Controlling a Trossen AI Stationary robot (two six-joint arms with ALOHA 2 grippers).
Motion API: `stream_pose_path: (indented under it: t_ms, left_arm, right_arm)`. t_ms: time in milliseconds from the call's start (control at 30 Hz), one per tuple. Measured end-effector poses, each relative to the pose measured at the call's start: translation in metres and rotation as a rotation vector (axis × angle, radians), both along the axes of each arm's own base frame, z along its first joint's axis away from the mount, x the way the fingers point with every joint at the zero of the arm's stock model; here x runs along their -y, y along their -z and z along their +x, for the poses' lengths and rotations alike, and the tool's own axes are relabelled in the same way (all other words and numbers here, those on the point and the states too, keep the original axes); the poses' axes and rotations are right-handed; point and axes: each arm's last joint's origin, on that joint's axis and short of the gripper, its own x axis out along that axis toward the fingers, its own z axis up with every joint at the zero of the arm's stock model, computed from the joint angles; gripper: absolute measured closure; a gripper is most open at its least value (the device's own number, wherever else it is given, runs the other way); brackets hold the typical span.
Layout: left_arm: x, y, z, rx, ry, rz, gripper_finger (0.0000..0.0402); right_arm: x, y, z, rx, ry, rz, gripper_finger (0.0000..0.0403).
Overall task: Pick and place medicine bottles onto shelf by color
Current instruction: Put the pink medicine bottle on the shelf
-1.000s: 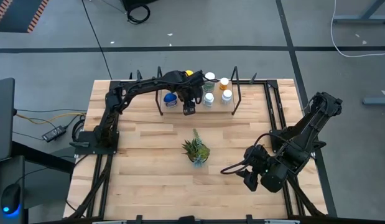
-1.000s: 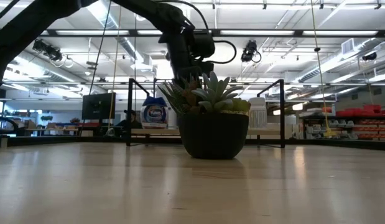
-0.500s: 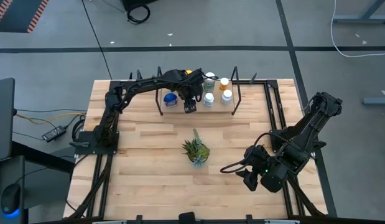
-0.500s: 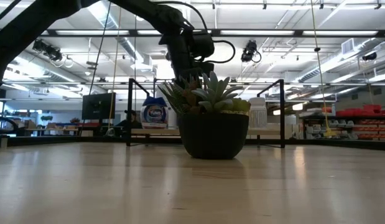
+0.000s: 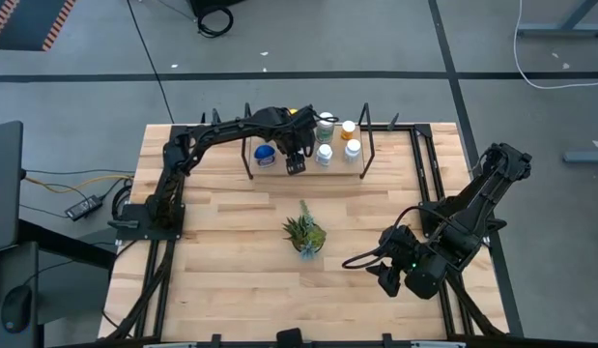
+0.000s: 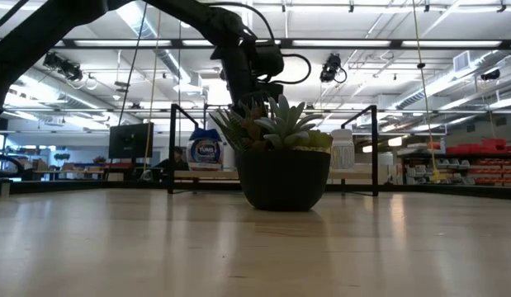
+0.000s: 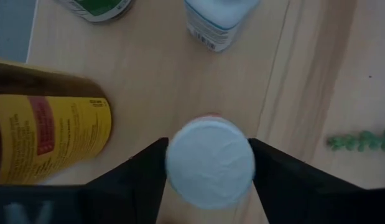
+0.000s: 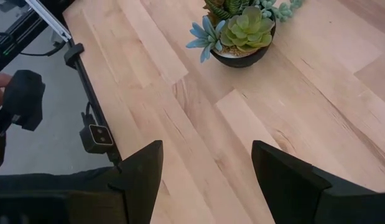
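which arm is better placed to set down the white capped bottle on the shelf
Left. The left gripper is over the shelf, its jaws around the white-capped bottle. The right gripper sits open at the table's near right corner.

The low light-wood shelf (image 5: 308, 164) is crowded: white-capped bottles (image 5: 324, 153) and a yellow-labelled dark bottle (image 7: 49, 134) hem the left tool (image 5: 296, 166). A spiky green potted plant (image 5: 304, 233) blocks mid-desk; bare wooden desk (image 5: 221, 271) lies around it.

Potted succulent (image 5: 304, 234) mid-table (image 5: 221, 261)

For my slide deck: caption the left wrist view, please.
Left claw straddling a white-capped bottle on the shelf.
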Motion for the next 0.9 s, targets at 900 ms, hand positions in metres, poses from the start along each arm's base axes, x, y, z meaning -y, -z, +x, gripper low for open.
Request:
stream_pose_path:
  t_ms: [900]
  left_arm:
    - [0.0013,-0.0068,-0.0056,-0.032,-0.019,0.030,0.0122]
  right_arm:
    - [0.0000,-0.0001,0.0001,0.001,0.000,0.001,0.0150]
